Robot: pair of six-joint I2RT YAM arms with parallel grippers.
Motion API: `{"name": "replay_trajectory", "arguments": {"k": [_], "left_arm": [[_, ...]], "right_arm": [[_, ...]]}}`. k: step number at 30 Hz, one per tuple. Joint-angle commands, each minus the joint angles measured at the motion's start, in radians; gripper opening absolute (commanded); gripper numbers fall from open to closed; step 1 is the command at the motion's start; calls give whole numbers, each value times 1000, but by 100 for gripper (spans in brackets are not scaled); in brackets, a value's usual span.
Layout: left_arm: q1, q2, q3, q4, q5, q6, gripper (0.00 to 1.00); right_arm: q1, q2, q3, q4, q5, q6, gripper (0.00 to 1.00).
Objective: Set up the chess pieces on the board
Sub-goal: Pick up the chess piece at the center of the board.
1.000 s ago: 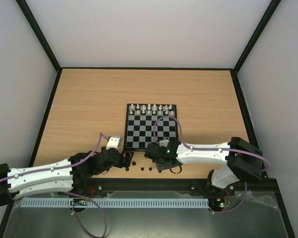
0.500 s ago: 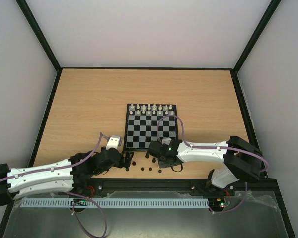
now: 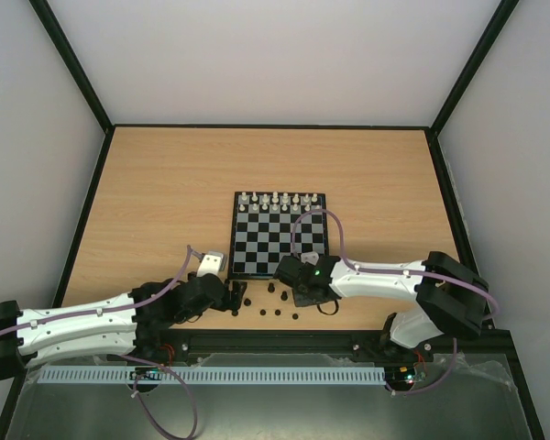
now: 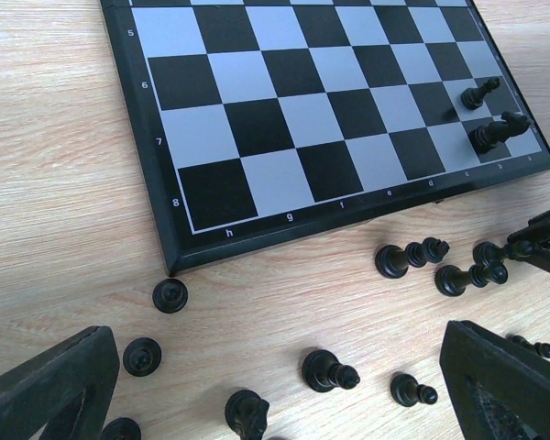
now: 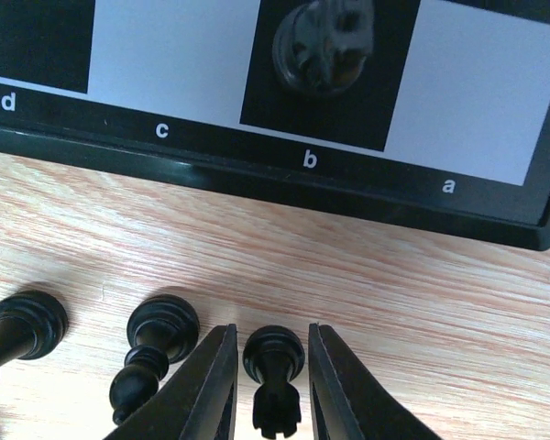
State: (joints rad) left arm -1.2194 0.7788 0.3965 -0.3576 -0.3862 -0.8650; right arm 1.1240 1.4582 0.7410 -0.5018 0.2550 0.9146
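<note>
The board [image 3: 257, 247] lies mid-table, with white pieces along its far rows. Two black pieces [image 4: 500, 130] stand on its near right corner squares; one shows on b8 in the right wrist view [image 5: 325, 41]. Several black chess pieces [image 3: 277, 312] lie or stand on the wood in front of the board. My right gripper [image 5: 272, 344] is open and straddles an upright black rook [image 5: 275, 403], with thin gaps on both sides. It shows in the top view [image 3: 290, 286] at the board's near edge. My left gripper [image 4: 275, 353] is wide open and empty over loose pieces [image 4: 328, 369].
A black bishop [image 5: 151, 353] stands just left of my right fingers, and another piece [image 5: 23, 325] is further left. The board's raised black rim [image 5: 257, 179] runs just beyond the rook. The table's near rail [image 3: 275, 341] lies close behind the loose pieces.
My right gripper has shifted slightly back toward the board's near right corner, uncovering more loose black pieces. The left arm has barely moved.
</note>
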Motion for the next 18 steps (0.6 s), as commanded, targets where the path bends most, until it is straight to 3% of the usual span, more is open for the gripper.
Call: {"name": "replay_trajectory", "arguments": {"k": [1, 12, 18], "left_arm": [[-9, 8, -4, 6, -2, -8, 99], [-9, 26, 2, 13, -3, -7, 99], [-9, 41, 1, 23, -3, -6, 99]], "right_arm": [[-14, -24, -8, -32, 28, -17, 24], [-29, -57, -3, -65, 38, -28, 11], [-63, -135, 30, -149, 76, -44, 11]]}}
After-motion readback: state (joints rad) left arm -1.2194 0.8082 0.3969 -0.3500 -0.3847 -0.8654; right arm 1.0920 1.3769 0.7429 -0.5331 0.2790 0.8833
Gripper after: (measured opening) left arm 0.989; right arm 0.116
